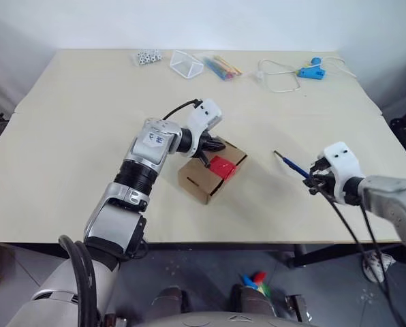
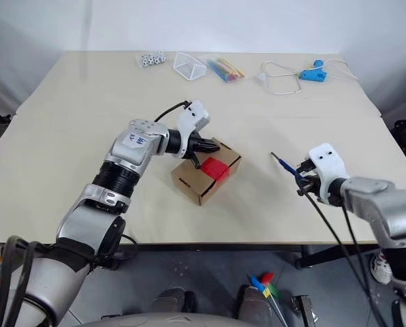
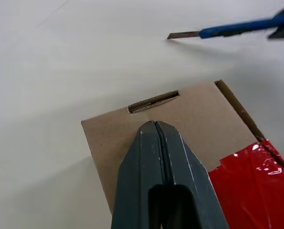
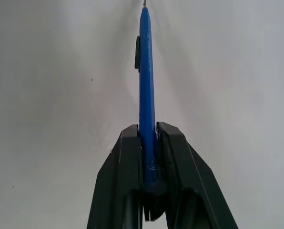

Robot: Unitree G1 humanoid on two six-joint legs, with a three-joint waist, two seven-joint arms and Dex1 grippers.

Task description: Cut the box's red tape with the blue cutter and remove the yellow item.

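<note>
Far left of the bench (image 1: pixel 67 136), back edge: a small cluster of white dice-like pieces (image 1: pixel 148 57). Next to them a clear plastic container (image 1: pixel 186 65), then a bundle of coloured sticks (image 1: pixel 222 67).

Left arm reaches in over the bench centre. Left pincer (image 1: pixel 216 145): fingers (image 3: pixel 162 162) pressed together, nothing between them, tips resting on or just above the top of the box (image 1: pixel 212 170) at its rear edge. From the left wrist the shut tips sit over bare cardboard beside a small side slot (image 3: pixel 154 101).

Box: brown cardboard, lying at a slant near bench centre, closed. Red tape (image 1: pixel 222 166) across the top, just right of the left pincer's tips, glossy and wrinkled. Whether it is cut cannot be told. Yellow item seen off the bench, on the floor at far left.

Back of the bench, right of centre: white cable loop (image 1: pixel 278 75) joined to a light-blue gadget (image 1: pixel 310 71).

Right side: cutter (image 1: pixel 291 163), slim, blue, with a short metal blade (image 3: pixel 182 35) out at the tip. Blade end points toward the box, well apart from it. Cutter is off the bench surface, angled down, tip close above the bench; contact with the surface cannot be told.

Right pincer (image 1: pixel 317 178): pinching the cutter's rear end between both fingers (image 4: pixel 118 181), shaft running straight out along the finger line. Right arm comes in from the near right edge of the bench.
</note>
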